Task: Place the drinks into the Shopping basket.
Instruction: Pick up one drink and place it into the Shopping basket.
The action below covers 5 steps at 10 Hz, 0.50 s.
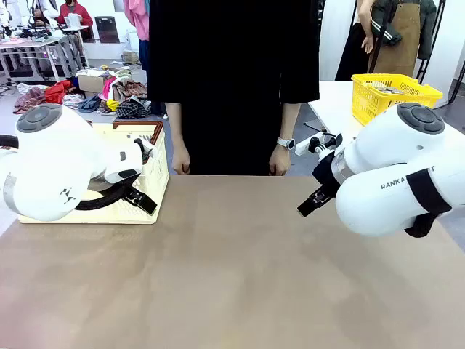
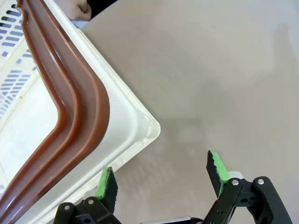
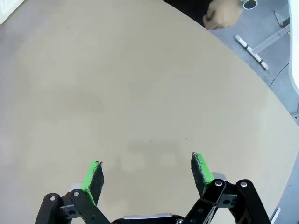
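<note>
Cream-white slotted plastic crate with brown rim (image 2: 133,123) parked right beside left pincer (image 2: 161,172), edge by 1 pad. Spread wide and empty, same for right pincer (image 3: 147,168). Pinch each slim metal drink can mid-body, lower straight past rim.

Pretty cluttered workshop room: a plain tan counter (image 1: 232,276) fills the near half. Past it on the far left there's grey floor (image 1: 9,116) with a heap of clothes (image 1: 109,98) by a messy desk (image 1: 36,47). Far right, a white table (image 1: 334,102) carries a yellow mesh basket (image 1: 392,98).
</note>
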### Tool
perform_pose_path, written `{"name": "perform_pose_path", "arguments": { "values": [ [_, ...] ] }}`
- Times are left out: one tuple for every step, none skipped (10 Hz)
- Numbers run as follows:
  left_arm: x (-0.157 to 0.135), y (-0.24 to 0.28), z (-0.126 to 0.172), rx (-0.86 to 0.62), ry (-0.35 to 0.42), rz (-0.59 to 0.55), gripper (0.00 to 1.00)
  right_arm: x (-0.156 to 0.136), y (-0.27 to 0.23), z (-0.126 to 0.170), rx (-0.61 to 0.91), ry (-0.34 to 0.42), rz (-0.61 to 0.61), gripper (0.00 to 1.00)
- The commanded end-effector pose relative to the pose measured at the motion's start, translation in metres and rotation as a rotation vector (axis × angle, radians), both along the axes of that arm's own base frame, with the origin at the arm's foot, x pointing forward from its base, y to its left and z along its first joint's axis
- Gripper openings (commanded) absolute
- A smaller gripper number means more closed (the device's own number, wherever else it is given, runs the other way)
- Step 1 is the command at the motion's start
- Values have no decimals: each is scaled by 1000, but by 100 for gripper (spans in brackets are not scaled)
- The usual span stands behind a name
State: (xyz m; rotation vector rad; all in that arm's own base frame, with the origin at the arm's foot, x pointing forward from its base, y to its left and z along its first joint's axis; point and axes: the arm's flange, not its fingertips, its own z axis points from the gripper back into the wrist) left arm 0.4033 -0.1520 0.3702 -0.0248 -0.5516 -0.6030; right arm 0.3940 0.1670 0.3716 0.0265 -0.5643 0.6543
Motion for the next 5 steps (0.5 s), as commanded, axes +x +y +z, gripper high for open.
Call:
{"name": "perform_pose_path", "arguments": {
  "values": [
    [0, 0, 0, 0, 0, 0, 100, 0, 0, 0, 0, 0, 0, 100],
    [0, 0, 0, 0, 0, 0, 100, 0, 0, 0, 0, 0, 0, 100],
    [0, 0, 0, 0, 0, 0, 100, 0, 0, 0, 0, 0, 0, 100],
    [0, 0, 0, 0, 0, 0, 100, 0, 0, 0, 0, 0, 0, 100],
    [0, 0, 0, 0, 0, 0, 100, 0, 0, 0, 0, 0, 0, 100]
  ]
}}
